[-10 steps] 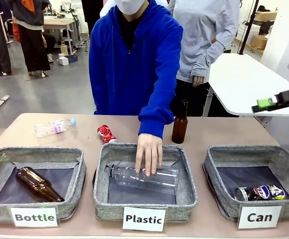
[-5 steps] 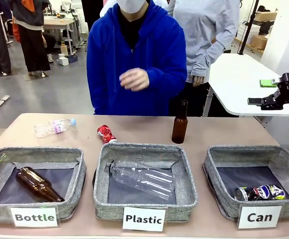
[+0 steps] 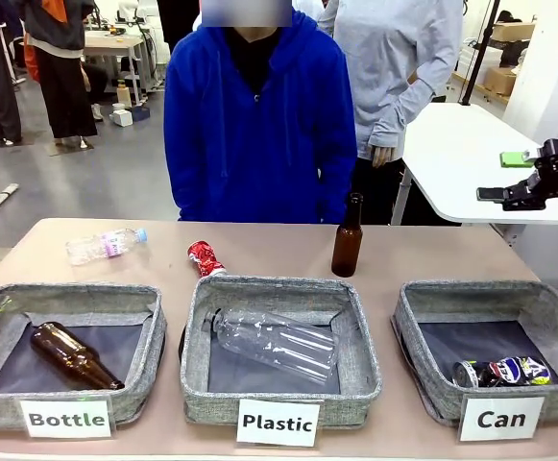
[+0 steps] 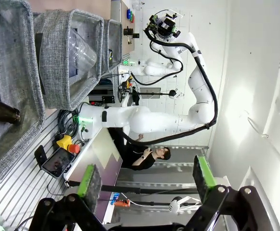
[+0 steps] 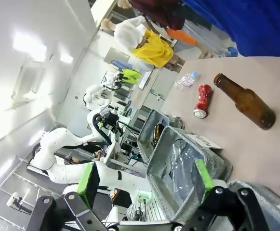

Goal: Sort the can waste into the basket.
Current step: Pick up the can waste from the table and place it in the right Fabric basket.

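Observation:
A crushed red can [image 3: 205, 257] lies on the table just behind the Plastic basket, and the right wrist view shows this red can [image 5: 203, 100] as well. A dark blue and silver can [image 3: 505, 371] rests inside the grey "Can" basket [image 3: 409, 309] at the right. My right gripper [image 3: 505, 177] hovers open and empty, high above the table's far right edge; its green pads [image 5: 88, 178] stand wide apart. My left gripper [image 4: 146, 175] is also open and empty, off the table's left end beside the baskets.
An upright brown bottle [image 3: 347, 236] stands mid-table and a clear plastic bottle [image 3: 105, 245] lies at the far left. The Bottle basket [image 3: 150, 331] holds a brown bottle, and the Plastic basket [image 3: 365, 346] holds a clear one. A person in blue stands across the table.
The person let go of the clear bottle in the Plastic basket and drew the arm back out of view. My right gripper turned and lifted slightly.

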### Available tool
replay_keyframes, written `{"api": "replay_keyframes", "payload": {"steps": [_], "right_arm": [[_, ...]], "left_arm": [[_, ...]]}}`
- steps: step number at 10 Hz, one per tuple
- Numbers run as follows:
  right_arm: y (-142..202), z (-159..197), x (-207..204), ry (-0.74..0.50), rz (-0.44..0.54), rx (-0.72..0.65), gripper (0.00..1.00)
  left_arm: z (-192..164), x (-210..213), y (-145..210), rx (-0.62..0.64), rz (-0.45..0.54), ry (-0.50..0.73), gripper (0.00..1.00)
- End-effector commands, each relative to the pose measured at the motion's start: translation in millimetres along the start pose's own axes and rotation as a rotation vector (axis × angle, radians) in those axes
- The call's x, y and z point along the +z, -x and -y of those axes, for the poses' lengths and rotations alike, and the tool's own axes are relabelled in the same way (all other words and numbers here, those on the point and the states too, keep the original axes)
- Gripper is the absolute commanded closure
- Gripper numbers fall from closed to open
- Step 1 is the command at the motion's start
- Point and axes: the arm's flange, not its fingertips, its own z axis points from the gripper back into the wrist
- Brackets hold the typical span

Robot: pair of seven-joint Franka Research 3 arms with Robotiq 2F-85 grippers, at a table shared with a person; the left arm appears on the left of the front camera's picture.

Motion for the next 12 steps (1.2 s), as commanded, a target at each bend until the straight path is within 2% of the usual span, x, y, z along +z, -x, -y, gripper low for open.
{"api": "replay_keyframes", "payload": {"steps": [1,8,9,10,11,12], "right_arm": [[3.9,-3.0,1.6,0.004,-0.009,0.014,0.0],[3.9,-3.0,1.6,0.004,-0.009,0.014,0.0],[3.9,-3.0,1.6,0.004,-0.009,0.014,0.0],[3.9,-3.0,1.6,0.004,-0.009,0.014,0.0],[3.9,-3.0,1.6,0.004,-0.009,0.014,0.0],[3.9,-3.0,1.6,0.004,-0.009,0.014,0.0]], "left_arm": [[2.3,1.1,2.1,0.009,0.001,0.008,0.0],[0.0,0.0,0.0,0.0,0.0,0.0,0.0],[20.4,5.9,12.2,-0.012,0.065,0.017,0.0],[47.9,-6.9,3.8,0.023,0.111,-0.141,0.0],[74.7,-22.1,-10.7,0.044,0.08,-0.272,0.0],[100.4,-37.9,-27.5,0.086,0.133,-0.446,0.0]]}}
